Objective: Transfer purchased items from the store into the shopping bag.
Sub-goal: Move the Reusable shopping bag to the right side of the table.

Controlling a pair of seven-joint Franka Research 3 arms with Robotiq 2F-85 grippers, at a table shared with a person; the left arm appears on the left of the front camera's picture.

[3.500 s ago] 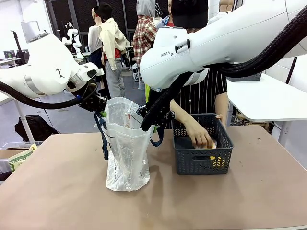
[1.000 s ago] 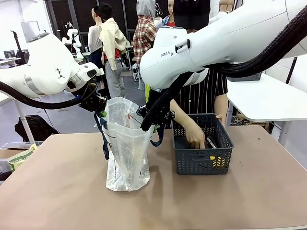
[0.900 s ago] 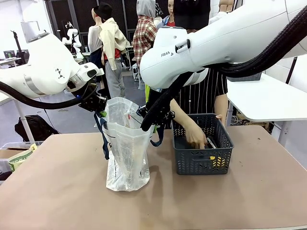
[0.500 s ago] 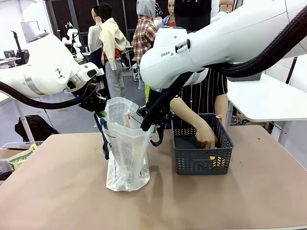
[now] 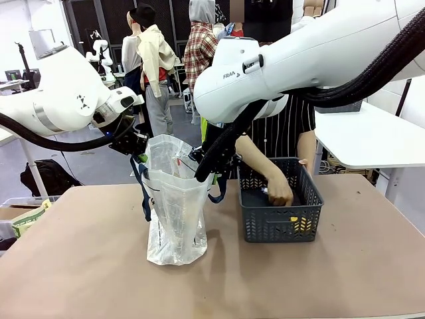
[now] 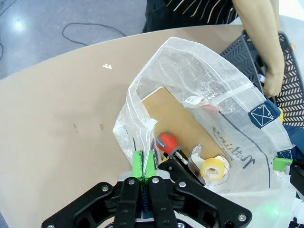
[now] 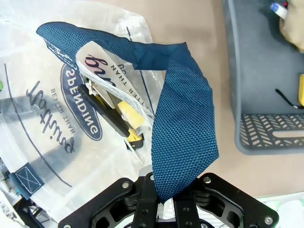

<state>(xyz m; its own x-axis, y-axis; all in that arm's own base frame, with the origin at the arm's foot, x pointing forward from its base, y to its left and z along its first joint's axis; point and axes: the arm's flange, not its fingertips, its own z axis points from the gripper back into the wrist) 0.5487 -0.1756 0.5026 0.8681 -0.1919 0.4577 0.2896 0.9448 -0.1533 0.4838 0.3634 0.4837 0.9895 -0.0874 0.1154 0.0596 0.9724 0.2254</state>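
The shopping bag (image 5: 174,206) stands upright left of the middle, its mouth held apart by both arms. My left gripper (image 6: 142,166) is shut on the bag's rim (image 6: 135,142). My right gripper (image 7: 164,190) is shut on a navy strap handle (image 7: 183,123). Inside the bag lie a red-handled screwdriver (image 6: 167,143), a roll of tape (image 6: 212,167) and a brown card (image 6: 173,116). The store, a dark grey basket (image 5: 279,222), sits right of the bag. A person's hand (image 5: 279,193) reaches into it. A yellow item (image 7: 300,95) and a thin black item (image 7: 285,97) lie on its floor.
The person stands behind the basket at the table's far side. My right arm's big white link (image 5: 299,60) hangs over the middle of the table. A white table (image 5: 372,136) stands at the back right. Bare brown tabletop (image 5: 99,266) lies in front.
The person's hand has shifted about inside the basket, from its right side back toward the middle. Both arms and the bag have stayed still.
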